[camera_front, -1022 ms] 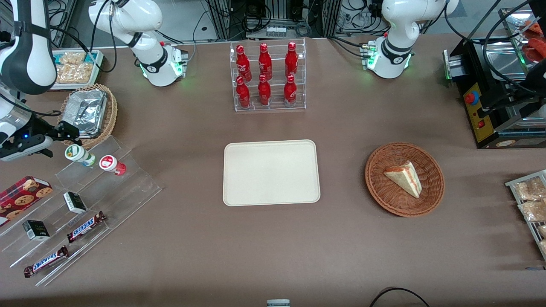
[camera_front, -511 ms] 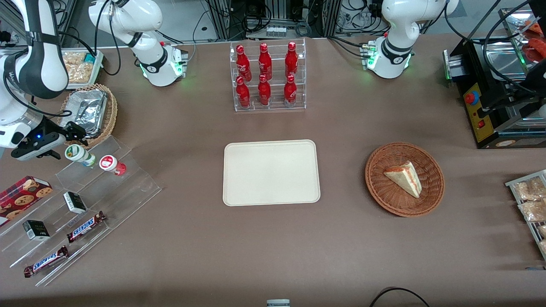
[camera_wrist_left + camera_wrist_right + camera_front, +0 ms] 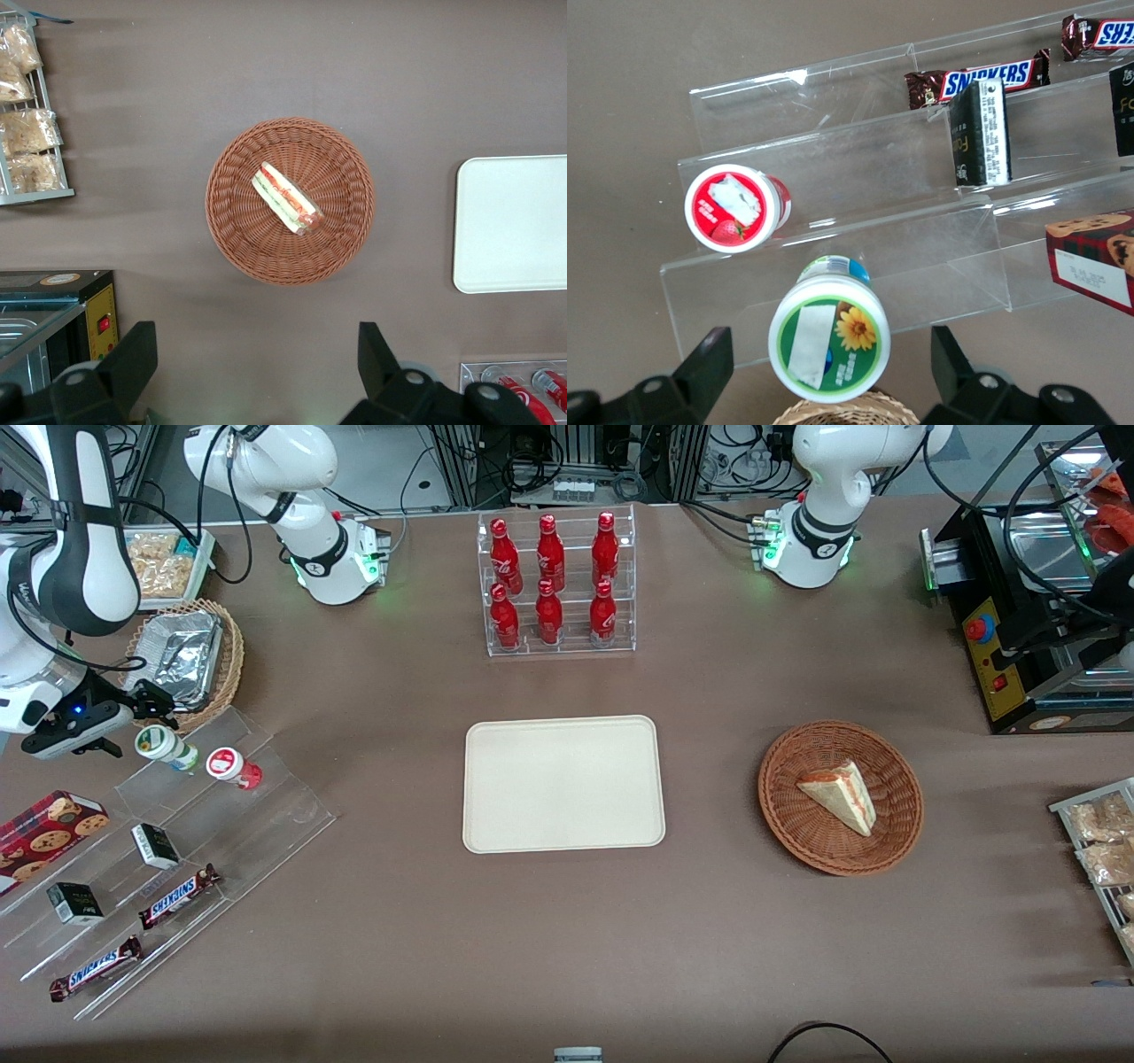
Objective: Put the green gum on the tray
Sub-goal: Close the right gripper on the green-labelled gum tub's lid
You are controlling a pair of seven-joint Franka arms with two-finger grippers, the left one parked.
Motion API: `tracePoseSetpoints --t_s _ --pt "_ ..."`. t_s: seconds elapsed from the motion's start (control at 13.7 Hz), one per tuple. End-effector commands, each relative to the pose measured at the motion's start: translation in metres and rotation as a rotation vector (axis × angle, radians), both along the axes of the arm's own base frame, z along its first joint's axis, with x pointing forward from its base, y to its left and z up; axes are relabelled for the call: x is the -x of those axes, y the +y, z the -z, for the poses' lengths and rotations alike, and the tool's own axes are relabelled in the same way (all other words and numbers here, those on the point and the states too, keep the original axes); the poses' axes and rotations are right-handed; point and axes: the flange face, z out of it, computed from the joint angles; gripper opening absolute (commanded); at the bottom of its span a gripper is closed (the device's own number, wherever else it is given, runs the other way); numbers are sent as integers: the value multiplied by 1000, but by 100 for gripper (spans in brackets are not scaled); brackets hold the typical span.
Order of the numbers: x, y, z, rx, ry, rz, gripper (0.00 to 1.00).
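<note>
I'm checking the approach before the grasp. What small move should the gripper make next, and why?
Probably ease straight down. The gripper hangs open above the green gum, jaws spread either side of its lid and touching nothing; the tray waits bare.

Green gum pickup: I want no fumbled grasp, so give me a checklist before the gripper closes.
1. Gripper open: ok, fingers spread wide.
2. Green gum between the fingers: ok.
3. Gum not yet gripped: ok, gaps show on both sides.
4. Red gum outside the fingers: ok, it sits one step lower on the acrylic rack.
5. Tray free for the gum: ok.
6. Fingers low enough around the gum: cannot tell.
</note>
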Motion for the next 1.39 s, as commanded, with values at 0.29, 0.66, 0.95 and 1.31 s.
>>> tracePoseSetpoints --t_s 0.29,0.66,0.95,1.31 --pt "1 -1 10 -1 -2 -3 97" --pt "-4 2 13 -2 10 -4 0" --pt "-17 4 -11 -12 24 -12 0" --pt "-44 33 -90 -40 93 -20 0"
